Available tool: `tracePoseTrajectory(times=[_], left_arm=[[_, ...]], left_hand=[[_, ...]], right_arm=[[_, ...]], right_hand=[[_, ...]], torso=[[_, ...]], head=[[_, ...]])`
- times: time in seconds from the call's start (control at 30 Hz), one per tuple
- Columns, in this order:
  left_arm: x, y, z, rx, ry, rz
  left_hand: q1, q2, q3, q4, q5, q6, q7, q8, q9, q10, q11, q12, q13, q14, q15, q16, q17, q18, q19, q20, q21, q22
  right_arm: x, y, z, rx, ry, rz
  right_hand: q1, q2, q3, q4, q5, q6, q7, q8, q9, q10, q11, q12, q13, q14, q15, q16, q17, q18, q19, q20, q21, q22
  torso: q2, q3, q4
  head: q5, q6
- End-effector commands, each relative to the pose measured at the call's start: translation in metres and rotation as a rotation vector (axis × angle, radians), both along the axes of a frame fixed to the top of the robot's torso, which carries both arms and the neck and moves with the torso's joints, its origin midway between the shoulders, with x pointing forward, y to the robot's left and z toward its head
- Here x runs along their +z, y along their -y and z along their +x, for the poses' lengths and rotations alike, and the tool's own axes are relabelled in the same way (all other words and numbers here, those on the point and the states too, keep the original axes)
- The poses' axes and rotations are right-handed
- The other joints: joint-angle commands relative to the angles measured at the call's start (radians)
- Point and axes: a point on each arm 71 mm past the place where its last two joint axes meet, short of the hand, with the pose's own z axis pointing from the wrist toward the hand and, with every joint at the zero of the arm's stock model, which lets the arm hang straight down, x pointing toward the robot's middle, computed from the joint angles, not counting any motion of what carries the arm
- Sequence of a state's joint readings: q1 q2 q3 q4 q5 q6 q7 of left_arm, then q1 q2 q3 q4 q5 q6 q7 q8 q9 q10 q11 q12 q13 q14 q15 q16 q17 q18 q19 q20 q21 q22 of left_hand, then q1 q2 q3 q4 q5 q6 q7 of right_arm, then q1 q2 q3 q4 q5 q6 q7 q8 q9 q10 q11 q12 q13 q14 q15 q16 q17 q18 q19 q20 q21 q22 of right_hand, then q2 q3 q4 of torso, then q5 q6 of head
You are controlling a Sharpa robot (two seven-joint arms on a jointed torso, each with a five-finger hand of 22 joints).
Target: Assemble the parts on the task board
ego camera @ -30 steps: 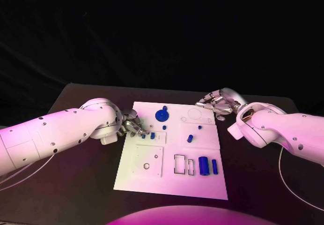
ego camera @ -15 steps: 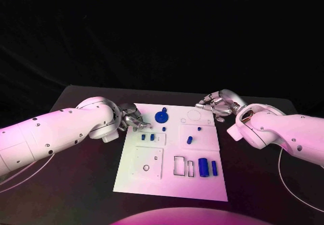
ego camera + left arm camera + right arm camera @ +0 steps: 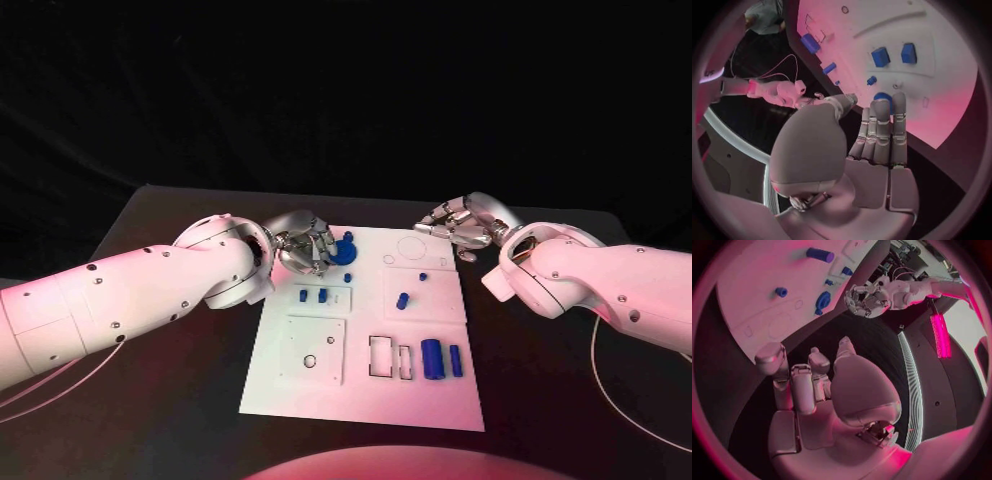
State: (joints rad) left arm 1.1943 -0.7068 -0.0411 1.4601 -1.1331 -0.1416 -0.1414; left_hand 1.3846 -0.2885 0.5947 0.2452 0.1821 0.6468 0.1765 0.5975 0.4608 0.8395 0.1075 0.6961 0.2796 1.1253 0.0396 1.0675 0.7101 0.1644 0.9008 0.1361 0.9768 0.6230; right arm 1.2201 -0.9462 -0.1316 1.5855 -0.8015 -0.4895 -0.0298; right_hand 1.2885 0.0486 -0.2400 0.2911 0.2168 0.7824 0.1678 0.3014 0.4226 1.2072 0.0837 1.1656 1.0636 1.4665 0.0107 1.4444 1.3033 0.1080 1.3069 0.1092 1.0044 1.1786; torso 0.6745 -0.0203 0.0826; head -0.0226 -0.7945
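The white task board (image 3: 310,375) lies in the middle of the black table. At its far left stands a blue round part with a knob (image 3: 345,250). My left hand (image 3: 306,249) hovers right beside it, fingers partly bent and holding nothing; whether they touch it I cannot tell. Two small blue blocks (image 3: 312,295) sit just nearer, and two blue cylinders (image 3: 444,357) lie near the right edge. My right hand (image 3: 462,224) hangs over the board's far right corner with loosely bent fingers (image 3: 802,377) and nothing in them.
A small blue peg (image 3: 423,276) and a blue oblong piece (image 3: 404,299) lie on the board's right half. Empty rectangular slots (image 3: 382,354) sit beside the cylinders. Black table (image 3: 159,400) surrounds the board on both sides.
My left hand has moved from the board's left edge by the two small blocks toward the far side, up to the blue round part. The right hand has barely shifted.
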Motion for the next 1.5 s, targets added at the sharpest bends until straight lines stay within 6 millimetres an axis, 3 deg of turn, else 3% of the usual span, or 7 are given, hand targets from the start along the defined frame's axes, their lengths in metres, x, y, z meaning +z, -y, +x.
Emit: tracePoseTrajectory(times=[0.03, 0.3, 0.47, 0.57, 0.67, 1.03, 1.5], left_arm=[[0.004, 0.011, -0.003, -0.126, 0.191, 0.0], [-0.013, 0.024, -0.004, -0.205, 0.235, 0.112], [-0.02, 0.029, -0.002, -0.227, 0.211, 0.169], [-0.024, 0.031, -0.001, -0.227, 0.191, 0.196], [-0.026, 0.034, 0.001, -0.225, 0.182, 0.213], [-0.03, 0.042, 0.004, -0.22, 0.166, 0.247], [-0.033, 0.048, 0.007, -0.228, 0.15, 0.271]], left_hand=[[0.032, -0.001, -0.008, -0.02, -0.004, 0.003, 0.002, -0.011, -0.024, -0.012, 0.005, -0.02, -0.023, -0.012, 0.002, 0.003, -0.013, 0.019, 0.001, 0.006, -0.005, -0.002], [0.05, -0.004, -0.049, -0.039, -0.005, 0.02, 0.003, -0.029, -0.066, -0.025, 0.009, -0.035, -0.051, 0.026, 0.006, 0.08, 0.043, 0.019, 0.005, 0.009, 0.011, 0.011], [0.053, -0.002, -0.074, -0.04, -0.004, 0.02, 0.004, -0.042, -0.087, -0.051, 0.014, -0.045, -0.064, 0.022, 0.011, 0.101, 0.039, 0.018, 0.004, 0.013, 0.018, 0.018], [0.062, 0.002, -0.083, -0.032, -0.003, 0.028, 0.002, -0.053, -0.109, -0.057, 0.015, -0.042, -0.074, 0.062, 0.012, 0.164, 0.086, 0.019, 0.017, 0.015, 0.046, 0.036], [0.072, 0.003, -0.081, -0.028, -0.001, 0.039, 0.001, -0.057, -0.12, -0.059, 0.016, -0.038, -0.079, 0.08, 0.012, 0.197, 0.109, 0.011, 0.054, 0.016, 0.093, 0.092], [0.1, 0.008, -0.045, -0.027, -0.001, 0.09, -0.012, -0.062, -0.145, -0.042, 0.011, -0.027, -0.092, 0.107, 0.009, 0.248, 0.134, 0.0, 0.094, 0.013, 0.163, 0.175], [0.114, 0.015, -0.009, -0.035, -0.003, 0.132, -0.02, -0.071, -0.164, -0.017, 0.003, -0.022, -0.102, 0.128, 0.003, 0.28, 0.155, -0.007, 0.116, 0.007, 0.206, 0.227]], right_arm=[[0.0, -0.001, -0.001, 0.015, 0.004, 0.0], [-0.001, -0.002, -0.001, 0.016, 0.003, 0.0], [-0.001, -0.002, -0.001, 0.017, 0.002, 0.0], [-0.001, -0.003, -0.001, 0.018, 0.003, 0.001], [-0.001, -0.003, -0.001, 0.019, 0.003, 0.001], [-0.001, -0.004, -0.001, 0.022, 0.003, 0.001], [-0.001, -0.005, -0.001, 0.025, 0.003, 0.002]], right_hand=[[0.0, 0.007, -0.004, 0.001, 0.005, -0.009, 0.0, 0.002, -0.001, -0.004, 0.0, 0.003, 0.0, 0.037, -0.003, -0.003, 0.001, 0.011, 0.005, 0.002, -0.002, 0.001], [0.001, 0.008, -0.005, 0.0, 0.006, -0.009, 0.0, 0.003, -0.001, -0.004, 0.0, 0.002, -0.001, 0.037, -0.003, -0.003, 0.001, 0.011, 0.004, 0.002, -0.003, 0.0], [0.003, 0.009, -0.006, 0.0, 0.008, -0.009, 0.0, 0.003, -0.001, -0.004, 0.0, 0.003, 0.0, 0.037, -0.003, -0.003, 0.001, 0.011, 0.004, 0.002, -0.003, 0.0], [0.003, 0.009, -0.006, 0.0, 0.008, -0.009, 0.0, 0.003, -0.001, -0.004, 0.0, 0.003, 0.0, 0.037, -0.003, -0.003, 0.001, 0.011, 0.004, 0.002, -0.003, 0.0], [0.003, 0.009, -0.006, 0.0, 0.008, -0.009, 0.0, 0.003, -0.001, -0.004, 0.0, 0.003, 0.0, 0.037, -0.003, -0.003, 0.001, 0.011, 0.004, 0.002, -0.003, 0.0], [0.004, 0.01, -0.007, 0.0, 0.011, -0.009, 0.0, 0.004, -0.001, -0.003, 0.0, 0.004, 0.0, 0.037, -0.003, -0.003, 0.001, 0.011, 0.005, 0.002, -0.002, 0.001], [0.004, 0.01, -0.007, 0.0, 0.011, -0.009, 0.0, 0.004, -0.001, -0.003, 0.0, 0.004, 0.0, 0.037, -0.003, -0.003, 0.001, 0.011, 0.005, 0.002, -0.002, 0.001]], torso=[[0.0, 0.0, -0.0014], [0.001, -0.0003, -0.0012], [0.003, -0.0001, -0.0024], [0.002, 0.0006, -0.0027], [0.002, 0.0006, -0.0019], [0.001, 0.0017, -0.0018], [0.001, 0.0016, -0.0021]], head=[[-0.001, 0.001], [-0.002, 0.003], [-0.002, 0.003], [-0.001, 0.002], [-0.003, 0.001], [-0.004, -0.002], [-0.005, -0.003]])
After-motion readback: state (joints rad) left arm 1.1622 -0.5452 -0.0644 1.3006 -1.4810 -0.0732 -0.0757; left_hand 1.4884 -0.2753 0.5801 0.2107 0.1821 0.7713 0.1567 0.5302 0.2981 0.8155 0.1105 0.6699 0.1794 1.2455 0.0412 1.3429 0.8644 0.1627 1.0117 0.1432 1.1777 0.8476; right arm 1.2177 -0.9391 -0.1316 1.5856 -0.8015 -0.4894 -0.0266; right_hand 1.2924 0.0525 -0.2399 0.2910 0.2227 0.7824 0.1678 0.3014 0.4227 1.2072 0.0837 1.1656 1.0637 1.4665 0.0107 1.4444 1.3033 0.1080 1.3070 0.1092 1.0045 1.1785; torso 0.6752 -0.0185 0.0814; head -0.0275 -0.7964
